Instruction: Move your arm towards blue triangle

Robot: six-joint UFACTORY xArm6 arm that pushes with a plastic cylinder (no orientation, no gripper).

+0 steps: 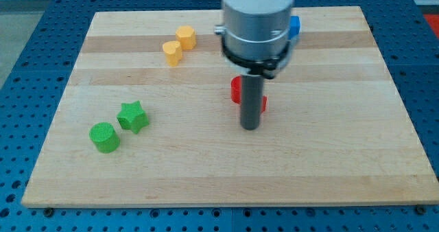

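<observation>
My tip (250, 128) rests mid-counter (329, 170) beside a red block (235, 89); the blue block (295, 26), shape unclear, lies toward the top edge, half hidden.

The tool is a bare rod with nothing to open or close.

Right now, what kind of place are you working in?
Probably a robotics lab bench. A wooden board lies on a blue perforated table, with small coloured blocks on it, such as a green star and a yellow block. My tip rests just below a red block.

The blue triangle (295, 26) lies near the board's top edge, right of centre (mostly hidden behind the arm, its shape unclear).
</observation>
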